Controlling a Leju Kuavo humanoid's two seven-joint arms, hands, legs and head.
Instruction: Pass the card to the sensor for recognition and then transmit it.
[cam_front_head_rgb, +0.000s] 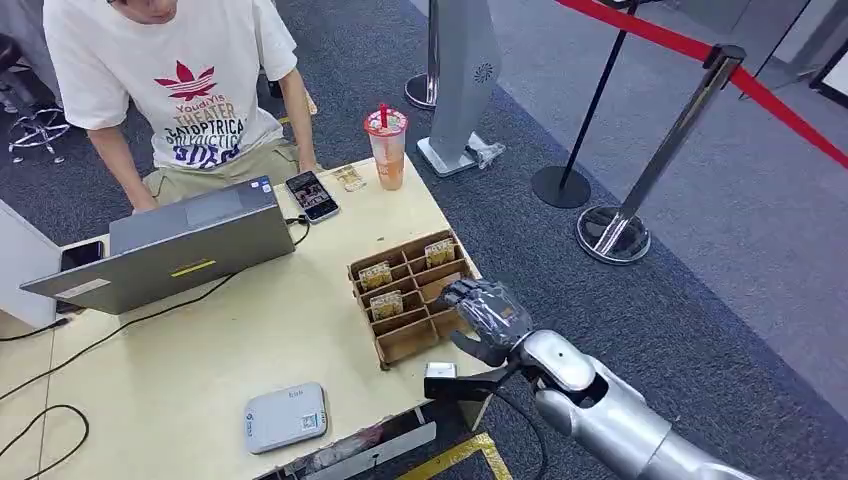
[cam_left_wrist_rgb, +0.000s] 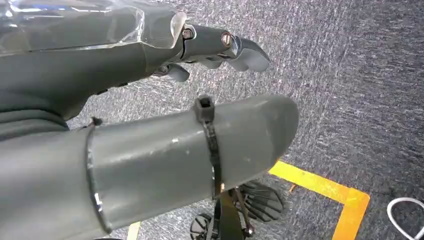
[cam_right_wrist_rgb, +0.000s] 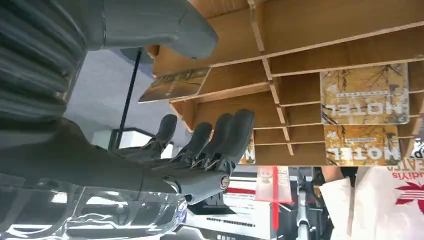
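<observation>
Right wrist view: my right hand's fingers are apart and gently curled, holding nothing, their tips at the near edge of the wooden card rack; my thumb lies over the rack's outer wall.

Head view, all placed from the rack:
- My right hand: at the rack's right edge, fingers lying over its outer compartments, touching no card as far as I can tell.
- Cards: one card stands in a far compartment, a second card in the compartment to its left, a third card one row nearer me. All three sit in the rack, apart from my fingers.
- Sensor: a flat grey-white box on the table, nearer me than the rack and to its left, well apart from it.
- Laptop: left of the rack, open toward the person seated beyond.
- Phone: beyond the rack, beside the laptop.
- Iced drink cup: beyond the rack, near the table's far corner.

Left wrist view: my left hand hangs over grey carpet, fingers loosely curled, gripping nothing.
</observation>
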